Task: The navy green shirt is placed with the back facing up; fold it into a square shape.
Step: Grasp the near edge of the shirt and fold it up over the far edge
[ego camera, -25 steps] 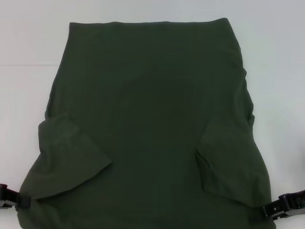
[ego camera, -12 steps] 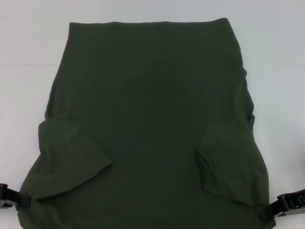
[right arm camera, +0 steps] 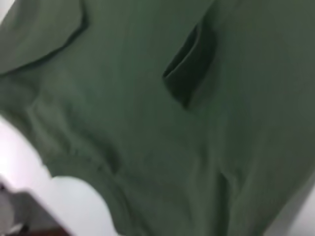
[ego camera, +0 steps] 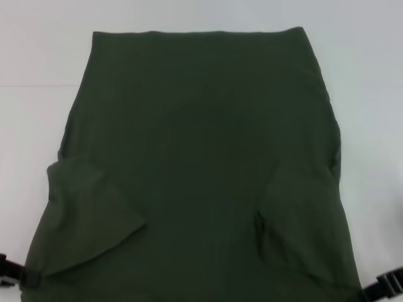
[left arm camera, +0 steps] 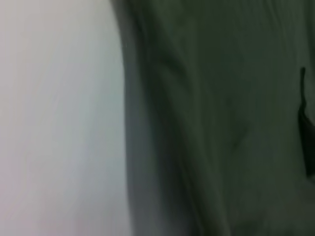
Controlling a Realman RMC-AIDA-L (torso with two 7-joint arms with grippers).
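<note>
The navy green shirt (ego camera: 201,157) lies spread on the white table, plain side up, reaching from the far middle to the near edge of the head view. Both sleeves are folded inward: one flap at the left (ego camera: 88,214), one at the right (ego camera: 302,220). My left gripper (ego camera: 14,274) holds the shirt's near left corner, and my right gripper (ego camera: 383,286) holds the near right corner. Fabric and the picture's edge hide most of both. The left wrist view shows the shirt (left arm camera: 221,118) beside bare table. The right wrist view is nearly filled by the shirt (right arm camera: 172,137).
White table (ego camera: 31,50) surrounds the shirt on the left, right and far sides. A faint seam line (ego camera: 31,83) crosses the table at the far left.
Both grippers have moved toward the near edge, partly out of the head view. The shirt's near part followed them, and the wrinkles along its right side have pulled straight.
</note>
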